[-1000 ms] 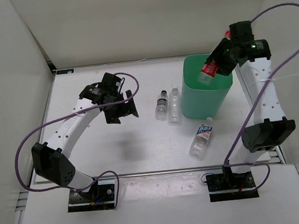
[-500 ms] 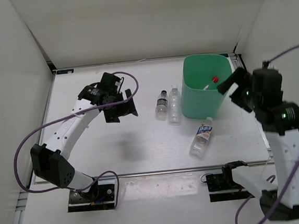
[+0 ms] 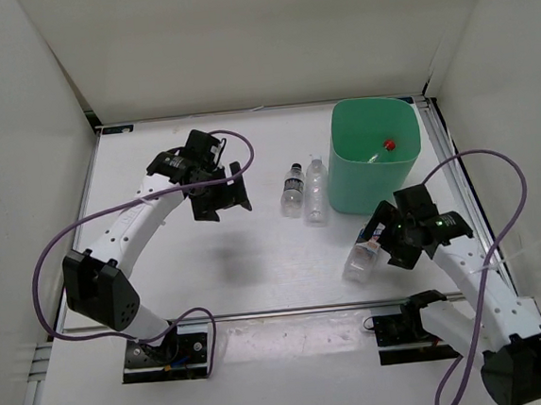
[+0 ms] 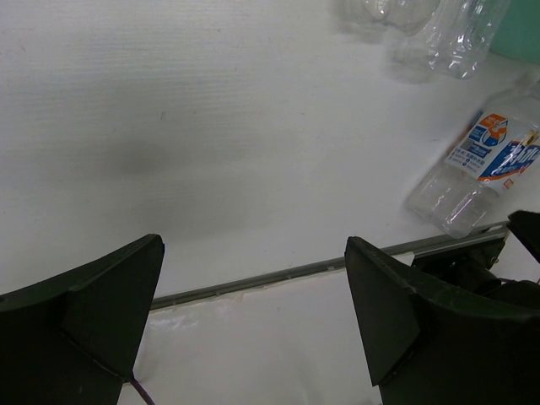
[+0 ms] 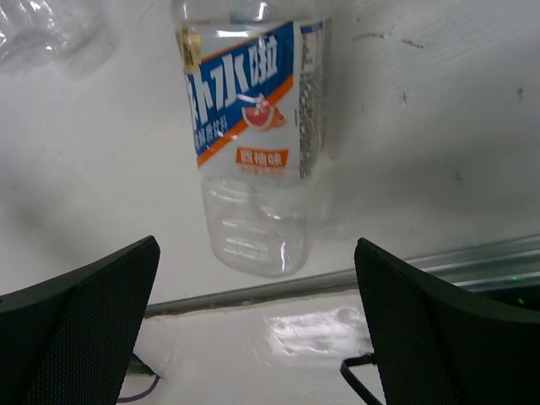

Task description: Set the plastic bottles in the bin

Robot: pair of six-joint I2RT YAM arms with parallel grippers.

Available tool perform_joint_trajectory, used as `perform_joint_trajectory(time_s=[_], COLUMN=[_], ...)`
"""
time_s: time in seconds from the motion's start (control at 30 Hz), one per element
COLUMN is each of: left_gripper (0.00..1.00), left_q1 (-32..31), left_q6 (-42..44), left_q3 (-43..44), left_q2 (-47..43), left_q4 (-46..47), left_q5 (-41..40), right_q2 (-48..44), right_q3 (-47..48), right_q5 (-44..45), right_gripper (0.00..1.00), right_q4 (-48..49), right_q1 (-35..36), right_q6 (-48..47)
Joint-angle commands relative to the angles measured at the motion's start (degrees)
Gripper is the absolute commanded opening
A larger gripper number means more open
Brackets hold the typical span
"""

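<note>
The bin (image 3: 346, 179) stands at the far right corner of the bench (image 3: 191, 266); inside it lies one bottle with a red cap (image 3: 389, 143), close to the wall on the right side.

Two more bottles lie side by side on the bench, just left of the bin and nearer to the far edge than to the near edge; one has a black cap and a dark label (image 3: 293, 189), the other is clear with no label (image 3: 316, 193); both have their caps toward the far edge.

The fourth bottle, with a blue and white label (image 5: 249, 101), lies near the near edge on the right part of the bench, its bottom toward the metal strip (image 5: 354, 272) at this edge.

The right claw (image 5: 255, 249) is low over this bottle and is spread wide; its fingers (image 5: 84, 321) are above the bottle's label and cap end and do not touch it; it holds nothing.

The left claw (image 3: 221, 197) hangs above the left half of the bench, well apart from all bottles; it is also spread wide and carries nothing.
</note>
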Motion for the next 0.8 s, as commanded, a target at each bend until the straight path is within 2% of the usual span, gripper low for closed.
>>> perform_joint_trajectory(time_s=[0.0, 0.23, 0.37, 0.47, 0.5, 0.6, 0.73, 0.77], left_gripper=[1.00, 1.00, 1.00, 1.00, 1.00, 1.00, 1.00, 1.00], left_q1=[0.2, 0.2, 0.2, 0.2, 0.2, 0.9, 1.5, 2.0], left_q6=[1.7, 1.7, 1.7, 1.7, 1.7, 1.7, 1.7, 1.7], left_q3=[1.6, 0.5, -0.5, -1.7, -1.7, -2.3, -3.5, -3.5], left_q2=[-0.6, -1.2, -2.3, -3.9, -4.5, -5.1, -5.6, -5.6], left_q4=[1.3, 0.8, 0.3, 0.3, 0.3, 0.3, 0.3, 0.9], left_q5=[1.8, 2.3, 2.3, 1.3, 1.3, 0.8, 0.8, 0.8], right_q2=[4.5, 16.1, 15.5, 11.1, 9.8, 4.6, -2.3, -3.9], right_q3=[-1.6, -2.1, -2.7, -3.3, -3.3, -1.2, 8.2, 14.6], right_q5=[-0.9, 1.0, 0.4, -0.5, -1.4, -3.5, -2.7, -2.1], right_gripper=[1.00, 1.00, 0.90, 0.63, 0.47, 0.27, 0.19, 0.18], right_q4=[9.7, 12.1, 10.2, 6.5, 5.3, -1.8, -12.6, -16.4], right_q1=[0.6, 1.8, 2.4, 2.4, 2.4, 2.4, 2.4, 2.4], right_q6=[0.3, -0.7, -0.2, 1.1, 1.1, 1.7, 2.3, 2.3])
